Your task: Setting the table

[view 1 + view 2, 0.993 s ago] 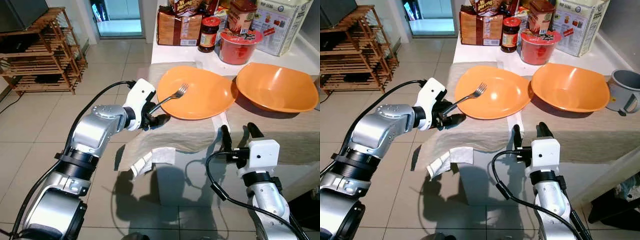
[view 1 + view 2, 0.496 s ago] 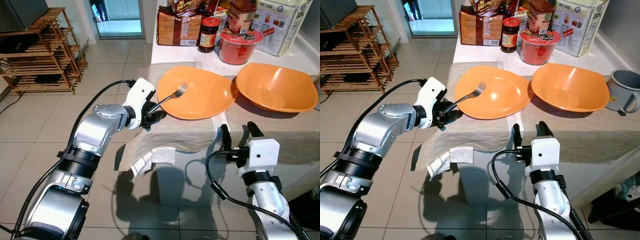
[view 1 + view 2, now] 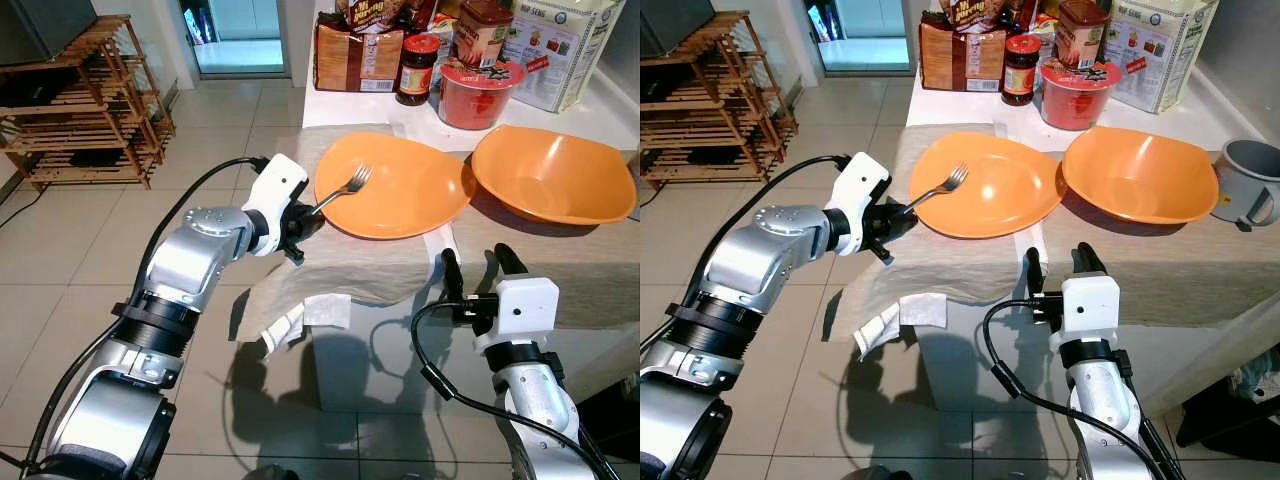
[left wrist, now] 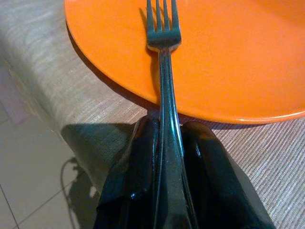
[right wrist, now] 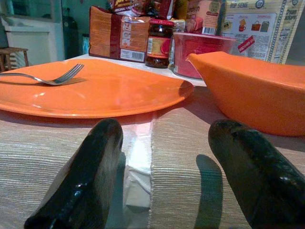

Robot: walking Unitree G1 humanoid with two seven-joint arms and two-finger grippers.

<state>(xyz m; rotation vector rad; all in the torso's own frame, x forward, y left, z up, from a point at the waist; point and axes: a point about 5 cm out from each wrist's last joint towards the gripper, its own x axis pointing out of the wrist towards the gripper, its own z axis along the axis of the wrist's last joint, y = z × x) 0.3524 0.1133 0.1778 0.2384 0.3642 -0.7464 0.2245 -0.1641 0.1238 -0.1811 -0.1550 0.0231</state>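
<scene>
A metal fork is pinched by its handle in my left gripper, which is shut on it at the table's left edge. The fork's tines reach over the rim of the nearer orange plate. A second orange dish lies to the right of that plate. My right gripper stands open at the table's front edge, its fingers resting at the beige cloth with nothing between them.
Jars, a red cup-noodle tub and food packets crowd the back of the table. A grey mug stands at the far right. A wooden rack is on the left across open tiled floor. The cloth's corner hangs off the table's left front.
My left gripper has barely shifted with the fork, so its tines still lie over the plate's left part. The right arm has not moved.
</scene>
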